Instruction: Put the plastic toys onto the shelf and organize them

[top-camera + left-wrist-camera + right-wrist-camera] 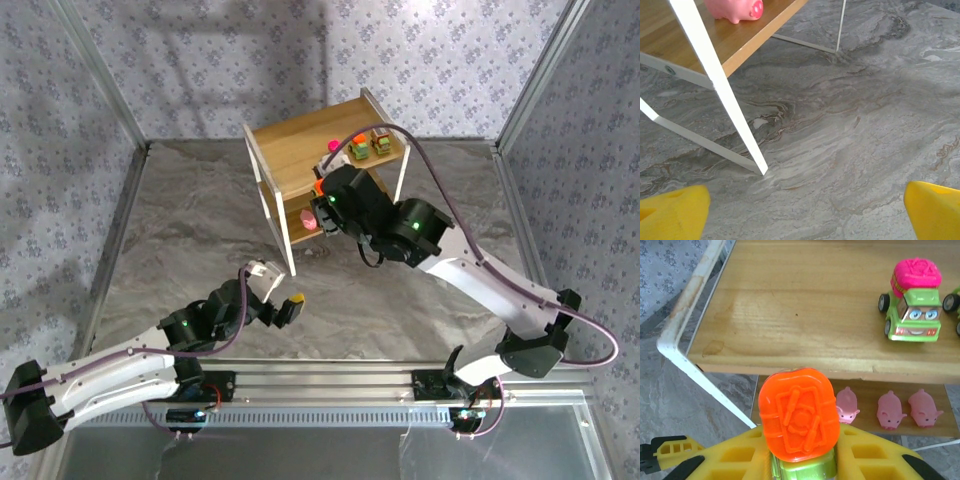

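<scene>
**Status.** The right pincer [800, 456] is clenched on the orange-topped truck [796, 415]. Its yellow fingers [735, 457] press the green body from both sides. The toy hangs just in front of the shelf [790, 305], near the front edge of the upper board and not yet over it. The left pincer [805, 212] is released and grasps nothing. It hovers above the grey tabletop [200, 260] by a white shelf leg [720, 90].

**Shelf contents.** From the right wrist I see a magenta-topped truck [912, 300] standing on the upper board, with the wheels of another truck [954, 305] just beside it at the picture's edge. Three pink pigs [890, 410] stand in a row on the lower board.

**Step in hand.** I judge this to be the delivery of the orange-topped truck to the upper board, to join the row of trucks. The pigs look sorted below.

**Next move.** The truck's wheels need to clear the board's front edge. The pincer should then carry it over the bare wood beside the magenta-topped truck, on the side toward the white corner post. It should lower until the wheels rest, and only then let go.

**Risk.** The wheels may roll on release, and a wide approach could nudge the neighbouring truck.
</scene>
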{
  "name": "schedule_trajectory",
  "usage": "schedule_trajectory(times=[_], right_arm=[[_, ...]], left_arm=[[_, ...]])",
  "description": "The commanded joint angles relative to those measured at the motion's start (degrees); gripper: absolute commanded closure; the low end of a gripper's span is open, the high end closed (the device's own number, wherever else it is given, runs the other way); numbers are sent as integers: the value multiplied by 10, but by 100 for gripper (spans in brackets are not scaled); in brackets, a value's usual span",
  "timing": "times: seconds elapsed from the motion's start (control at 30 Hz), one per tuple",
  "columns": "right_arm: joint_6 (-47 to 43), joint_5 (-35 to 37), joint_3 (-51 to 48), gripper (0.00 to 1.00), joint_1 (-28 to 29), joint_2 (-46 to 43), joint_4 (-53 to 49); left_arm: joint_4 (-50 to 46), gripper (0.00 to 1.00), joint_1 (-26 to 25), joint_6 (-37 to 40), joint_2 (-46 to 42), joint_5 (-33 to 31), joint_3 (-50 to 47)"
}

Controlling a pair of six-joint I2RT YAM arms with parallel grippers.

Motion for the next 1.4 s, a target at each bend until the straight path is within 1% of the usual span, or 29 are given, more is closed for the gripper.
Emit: schedule_trajectory(times=[0.0,0.33,0.47,0.63,0.93,1.37], right_arm=[[-23,0,44,70,-5,17,-17],[-30,-14,122,70,-26,82,-47],[-30,-20,153,70,-33,106,-58],[-32,-23,180,69,-43,128,-70],[-31,-48,204,68,-73,149,-81],[-33,-62,240,66,-85,177,-92]], left_arm=[[-6,1,-3,5,-10,-21,-4],[-16,1,-3,1,-27,-51,-6],[-24,1,-2,-1,-24,-78,-4],[-27,1,-1,-1,-28,-84,-4],[-32,1,-2,-3,-35,-99,-5],[-30,1,-2,-2,-31,-95,-4]])
